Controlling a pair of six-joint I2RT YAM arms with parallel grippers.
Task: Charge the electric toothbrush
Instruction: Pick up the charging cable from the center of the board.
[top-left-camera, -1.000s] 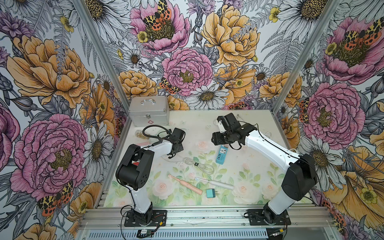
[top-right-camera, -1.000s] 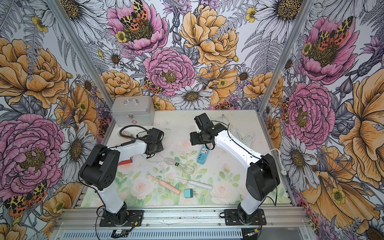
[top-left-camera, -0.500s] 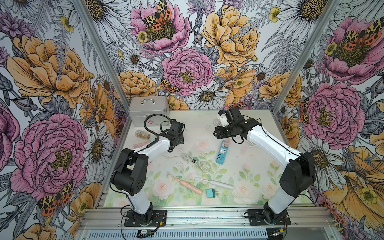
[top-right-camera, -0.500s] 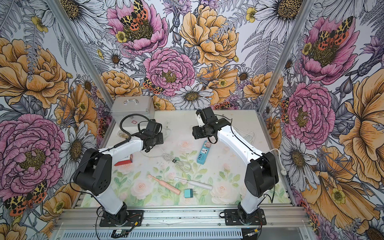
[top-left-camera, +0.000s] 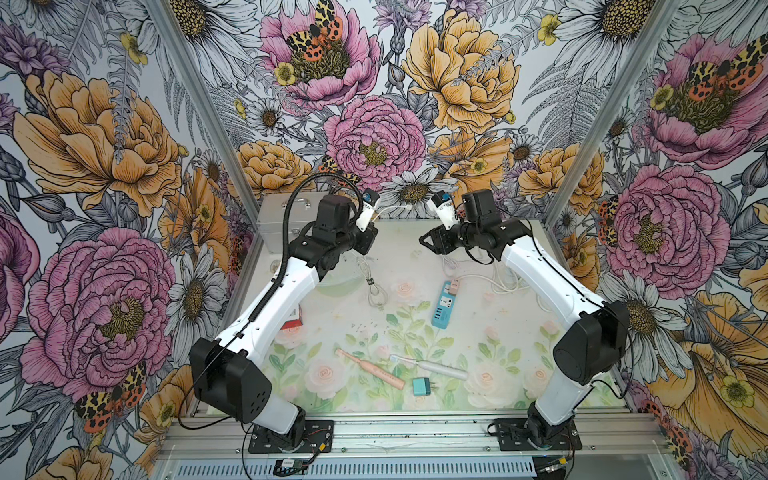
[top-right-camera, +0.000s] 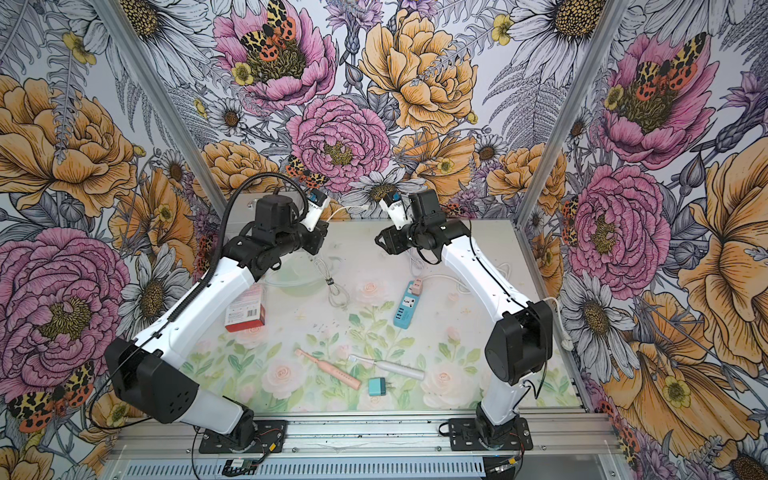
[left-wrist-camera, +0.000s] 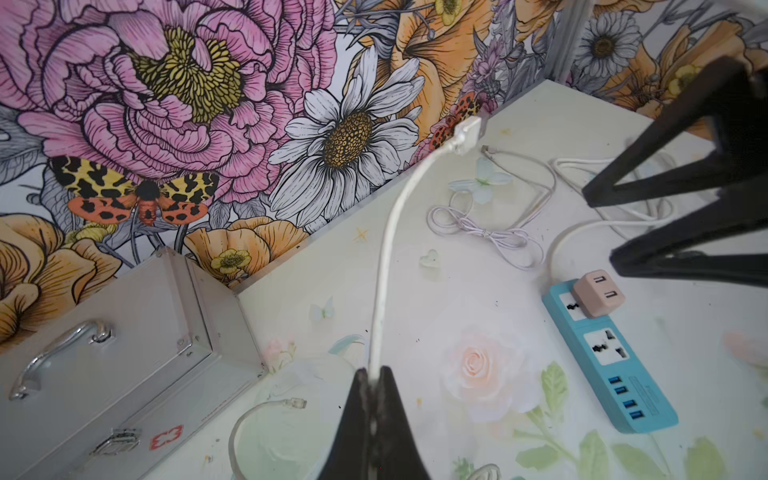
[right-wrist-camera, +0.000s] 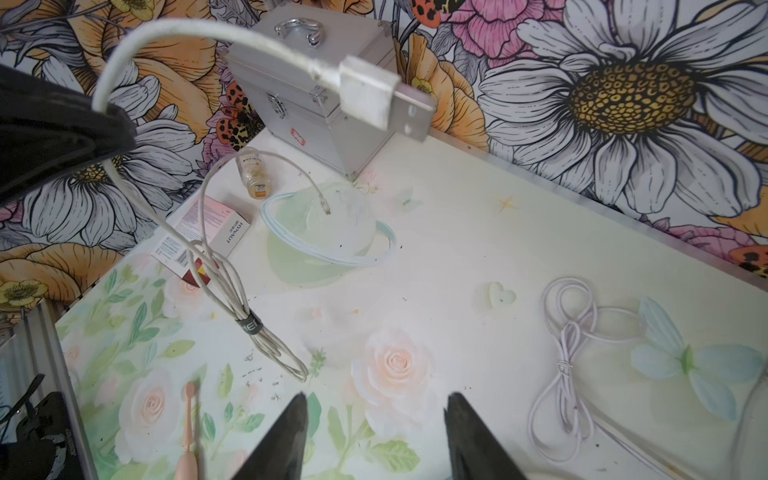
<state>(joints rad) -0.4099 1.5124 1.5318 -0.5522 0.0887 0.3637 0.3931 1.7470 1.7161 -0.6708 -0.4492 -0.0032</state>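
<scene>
Above table | left end effector pinching cable (USB plug aloft) | right end effector spread, probably empty

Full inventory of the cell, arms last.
charging cable: 1, white, in left gripper
pink toothbrush: 1, pink, front centre
white toothbrush: 1, white, beside it
teal adapter: 1, teal, by toothbrushes
power strip: 1, blue, right of centre
pink adapter: 1, pink, plugged into strip
thin cable: 1, pale, back right
metal case: 1, silver, back left corner
box: 1, red and white, left side
bottle: 1, clear, near case
dish: 1, clear greenish, near box
left gripper: 1, black, jaws shut on cable
right gripper: 1, black, jaws open, empty
</scene>
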